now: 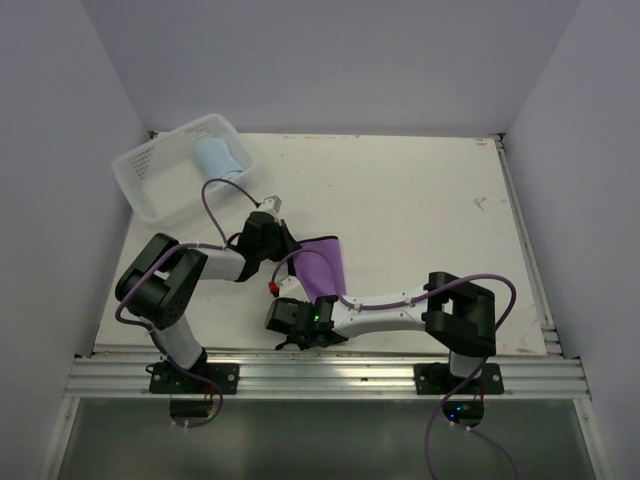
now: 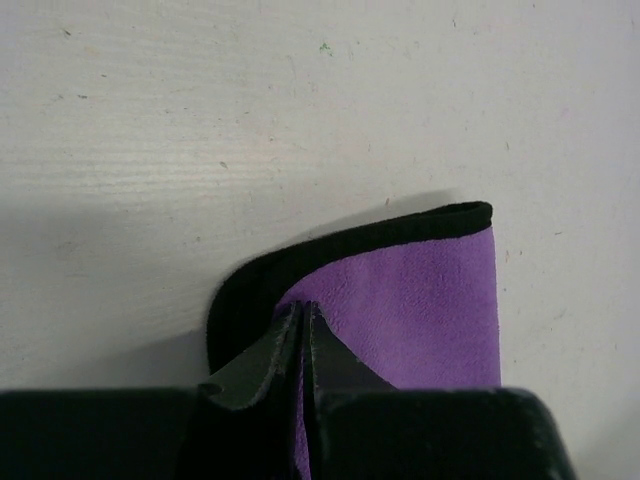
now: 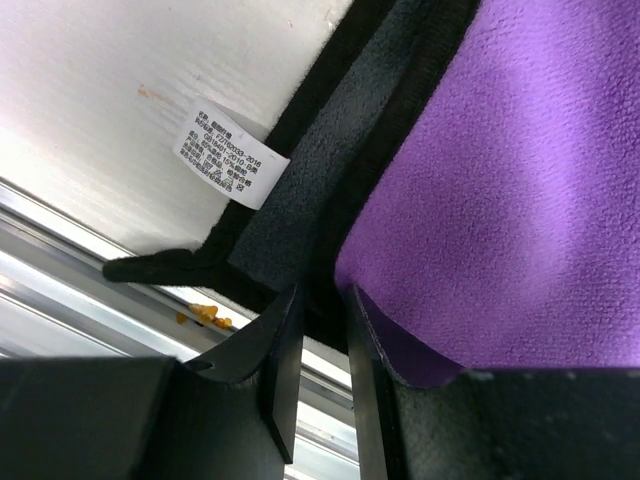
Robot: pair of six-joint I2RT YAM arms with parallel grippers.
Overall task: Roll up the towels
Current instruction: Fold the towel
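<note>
At the near edge of the table (image 1: 420, 200), just beyond the aluminium rail (image 1: 330, 375), the right hand (image 3: 320, 295) has its fingers set narrowly, with the black hem of the purple towel (image 3: 520, 200) caught between them. From the right wrist view this corner is low at the table's edge. The purple face drapes over the right-side finger, the dark grey-black face shows beside it, and a small white printed label (image 3: 222, 152) sticks out from the hem. The purple face looks like a fine, short pile, and the dark border runs along its edge. In the top view the purple towel lies in the middle of the table, nearer the front than the back. It is a folded, roughly wedge-shaped patch between the two hands. Just beyond it, the left hand (image 2: 302, 312) has its fingers pressed almost together on the towel's folded edge. There the black border curls round a rounded corner, and the purple face spreads out to the right, raised a little off the white surface. At the far left corner of the table stands a white plastic lattice basket (image 1: 160, 190), set at an angle. The light blue towel (image 1: 218, 157) lies inside it as a short roll, well apart from both hands.
</note>
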